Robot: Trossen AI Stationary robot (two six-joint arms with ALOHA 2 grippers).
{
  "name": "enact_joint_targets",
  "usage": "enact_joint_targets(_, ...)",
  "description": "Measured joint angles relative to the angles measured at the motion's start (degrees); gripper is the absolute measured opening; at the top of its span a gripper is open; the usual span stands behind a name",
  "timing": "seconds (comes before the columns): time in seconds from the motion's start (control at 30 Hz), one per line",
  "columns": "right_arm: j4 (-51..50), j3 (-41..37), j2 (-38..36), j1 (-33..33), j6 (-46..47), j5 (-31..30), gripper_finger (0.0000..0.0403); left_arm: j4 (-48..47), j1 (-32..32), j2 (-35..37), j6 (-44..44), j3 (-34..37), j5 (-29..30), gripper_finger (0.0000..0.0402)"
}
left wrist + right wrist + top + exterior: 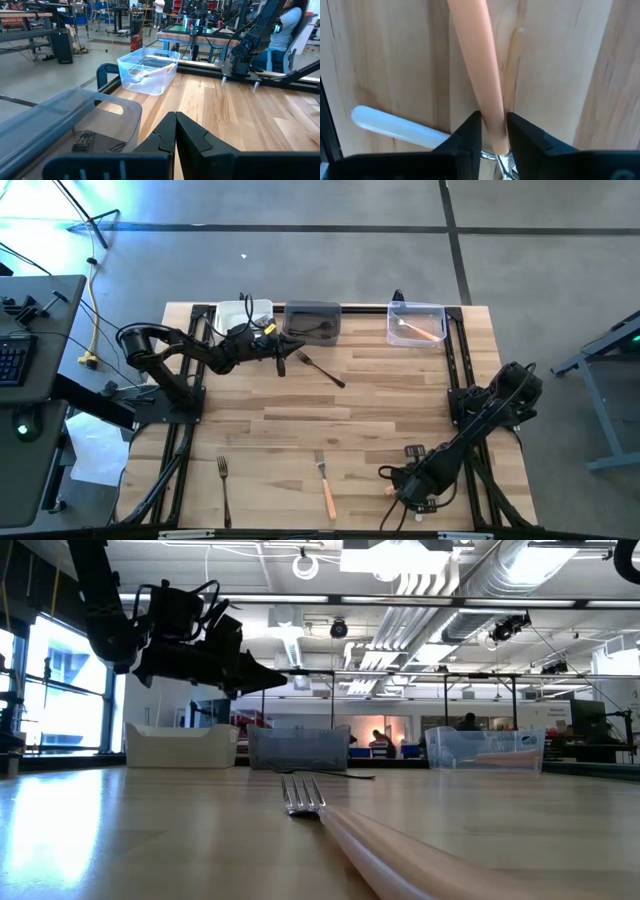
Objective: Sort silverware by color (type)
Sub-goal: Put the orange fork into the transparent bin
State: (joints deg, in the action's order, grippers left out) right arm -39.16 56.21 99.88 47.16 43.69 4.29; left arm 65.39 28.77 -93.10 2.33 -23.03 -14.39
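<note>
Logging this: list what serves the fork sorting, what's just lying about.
Job: held orange fork, in right gripper; white-handled fork; black fork; dark fork; loose orange fork; white bin; grey bin; clear bin; left gripper, waiting.
Lying about: keyboard; yellow cable.

The left arm reaches from its base at the table's left side toward the far edge, elbow bent, its wrist held level above the surface. The left gripper [281,363] hangs above the table — its two dark fingers [192,137] pressed tip to tip. The right arm stretches from its base at the right side down to the near edge. The right gripper [494,131] points steeply at the tabletop, jaws drawn narrow — fingers [467,135] clamping an orange handle [480,65].
</note>
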Motion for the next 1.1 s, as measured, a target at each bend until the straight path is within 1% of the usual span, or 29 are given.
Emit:
enact_joint_targets(0.2, 0.08, 0.0, 0.0, -0.31, 2.54, 0.0, 0.0049, 0.06, -0.79, 0.0, -0.54, 0.0, 0.01, 0.0)
enact_joint_targets(0.47, -6.11, 0.04, -0.38, -1.96, 1.8, 0.74, 0.0046, 0.87, -1.62, 0.0, -1.57, 0.0, 0.04, 0.0)
enact_joint_targets(0.6, -9.04, 0.0, -2.84, -4.12, 0.47, 0.77, 0.0045, 0.94, -1.62, 0.0, -2.52, 0.0, 0.12, 0.0)
enact_joint_targets(0.7, -11.34, 0.0, -6.02, -6.68, -0.23, 0.18, 0.0044, 0.94, -1.62, 0.0, -2.6, 0.0, 0.24, 0.0)
enact_joint_targets(0.77, -13.13, 0.0, -8.7, -9.1, -0.3, -0.19, 0.0044, 0.94, -1.6, 0.0, -2.6, 0.0, 0.5, 0.0)
enact_joint_targets(0.9, -16.29, 0.0, -14.13, -15.97, 0.04, -1.76, 0.0044, 1.2, -1.6, 0.0, -2.6, 0.0, 3.53, 0.0)
enact_joint_targets(1.0, -18.49, 0.0, -16.98, -23.25, 2.0, -1.73, 0.0044, 1.76, -1.6, 0.0, -2.53, 0.0, 4.71, 0.0)
enact_joint_targets(1.1, -22.35, 0.0, -17.86, -32.22, 8.42, -1.79, 0.0044, 1.77, -1.64, 0.0, -1.61, 0.0, 6.09, 0.0)
